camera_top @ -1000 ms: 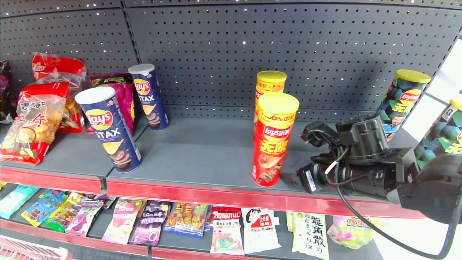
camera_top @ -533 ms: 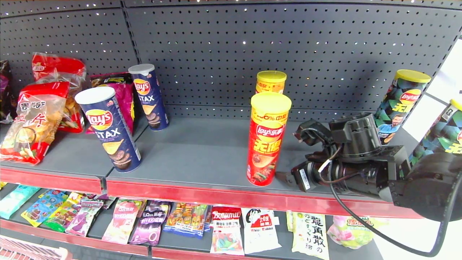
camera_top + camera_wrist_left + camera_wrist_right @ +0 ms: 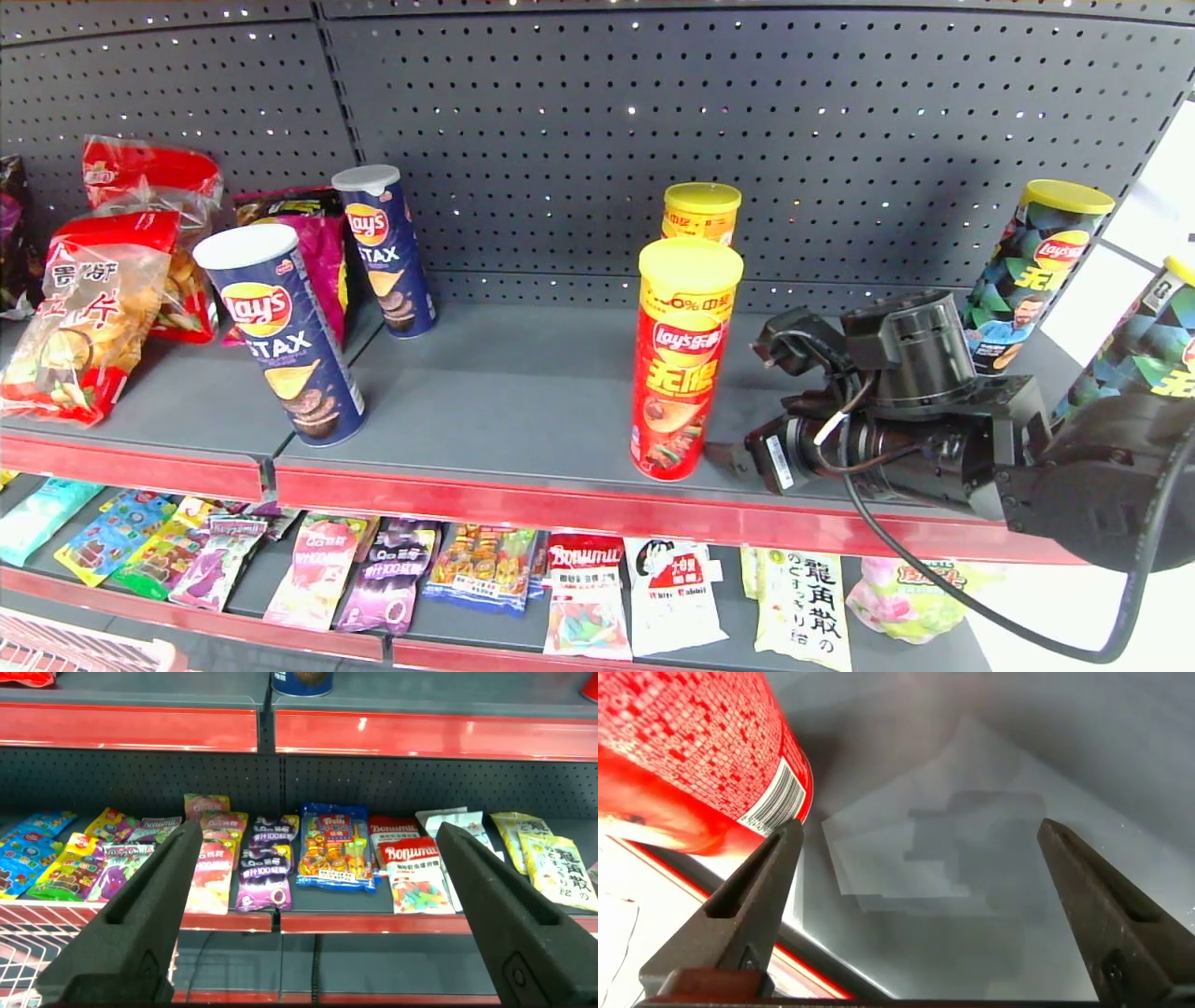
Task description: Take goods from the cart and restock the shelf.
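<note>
The right gripper [image 3: 920, 831] is sitting with fingers spread, the red can [image 3: 680, 364] standing just beside one finger, perhaps touching it, near the shelf [image 3: 523, 392] front edge; the left gripper [image 3: 320, 829] is hanging spread too. Placing is seemingly finishing, so the next move is calling for a straight withdrawal without nudging the can. Six cans are standing there: that red can and its twin [image 3: 700, 210] behind, two blue cans [image 3: 280, 345], two patterned cans [image 3: 1041, 261].

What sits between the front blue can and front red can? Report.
Only bare shelf separates front blue can from front red can, in the head view.
</note>
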Available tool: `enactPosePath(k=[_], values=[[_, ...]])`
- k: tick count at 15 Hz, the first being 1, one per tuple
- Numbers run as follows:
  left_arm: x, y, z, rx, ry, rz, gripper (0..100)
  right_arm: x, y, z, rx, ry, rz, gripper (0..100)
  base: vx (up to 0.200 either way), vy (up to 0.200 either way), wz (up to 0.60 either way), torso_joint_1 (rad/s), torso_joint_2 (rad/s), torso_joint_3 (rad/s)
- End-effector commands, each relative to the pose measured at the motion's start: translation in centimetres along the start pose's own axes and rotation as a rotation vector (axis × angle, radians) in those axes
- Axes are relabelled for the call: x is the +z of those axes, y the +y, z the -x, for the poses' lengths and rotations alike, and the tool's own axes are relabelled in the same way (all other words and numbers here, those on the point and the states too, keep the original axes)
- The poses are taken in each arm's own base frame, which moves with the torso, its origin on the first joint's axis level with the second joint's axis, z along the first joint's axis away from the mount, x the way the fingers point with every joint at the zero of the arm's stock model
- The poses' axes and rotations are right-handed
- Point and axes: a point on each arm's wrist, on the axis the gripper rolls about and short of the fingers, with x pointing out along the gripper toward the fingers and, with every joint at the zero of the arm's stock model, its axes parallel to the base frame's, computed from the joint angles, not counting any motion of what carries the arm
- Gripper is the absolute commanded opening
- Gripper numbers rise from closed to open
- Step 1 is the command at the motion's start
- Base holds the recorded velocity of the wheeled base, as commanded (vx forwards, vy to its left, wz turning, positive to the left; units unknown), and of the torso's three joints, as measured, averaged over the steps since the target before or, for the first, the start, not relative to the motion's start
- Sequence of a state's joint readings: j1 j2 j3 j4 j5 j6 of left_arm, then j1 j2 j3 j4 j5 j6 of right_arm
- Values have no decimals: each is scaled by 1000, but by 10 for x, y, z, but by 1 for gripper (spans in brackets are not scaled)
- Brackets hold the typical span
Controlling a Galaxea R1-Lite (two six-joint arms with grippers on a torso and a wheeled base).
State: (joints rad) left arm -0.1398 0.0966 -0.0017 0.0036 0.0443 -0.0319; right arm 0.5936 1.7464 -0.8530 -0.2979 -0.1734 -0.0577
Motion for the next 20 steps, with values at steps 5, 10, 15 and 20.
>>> enactPosePath(k=[5, 10, 15, 20], values=[[0, 0, 0, 1, 3, 0, 100, -1, 4, 0, -2, -1, 7, 100, 0, 0, 0, 0, 0, 0], [0, 0, 0, 0, 1, 0, 100, 0, -1, 8, -14, -18, -3, 100, 0, 0, 0, 0, 0, 0], [0, 0, 0, 0, 1, 0, 100, -15, -16, 77, -49, -117, -33, 100, 0, 0, 0, 0, 0, 0], [0, 0, 0, 0, 1, 0, 100, -74, -35, 157, -59, -240, -42, 100, 0, 0, 0, 0, 0, 0]])
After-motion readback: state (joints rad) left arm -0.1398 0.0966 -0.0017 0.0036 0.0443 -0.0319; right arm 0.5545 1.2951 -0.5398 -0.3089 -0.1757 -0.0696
